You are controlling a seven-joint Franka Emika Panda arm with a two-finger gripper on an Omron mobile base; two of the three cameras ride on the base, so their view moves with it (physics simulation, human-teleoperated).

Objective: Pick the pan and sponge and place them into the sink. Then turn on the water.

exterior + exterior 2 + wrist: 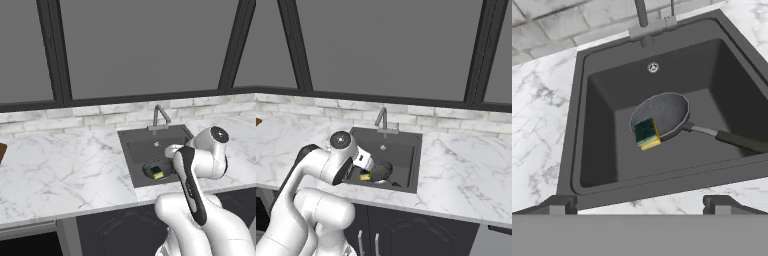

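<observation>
Inside the sink [594,125]: lying on the basin floor, pan [662,112] and sponge [647,134] both already down.
Sponge: resting on the pan's near rim, green layer up, touching the pan.
Pan handle [732,139]: pointing toward the right wall of the basin in the hand view.
Tool [639,202]: hovering above the basin's front edge, tips spread wide apart, gripping nothing.
Water: not running; no stream falling from the spout.
Step in hand: judging the placing finished, the tap remaining.
Faucet [160,117]: standing at the back rim of the sink on the table [60,170], straight ahead of the tool, across the basin.
Key relation: lying beyond pan and sponge, so needing a reach forward over the basin, probably staying high enough to clear the gooseneck.
</observation>
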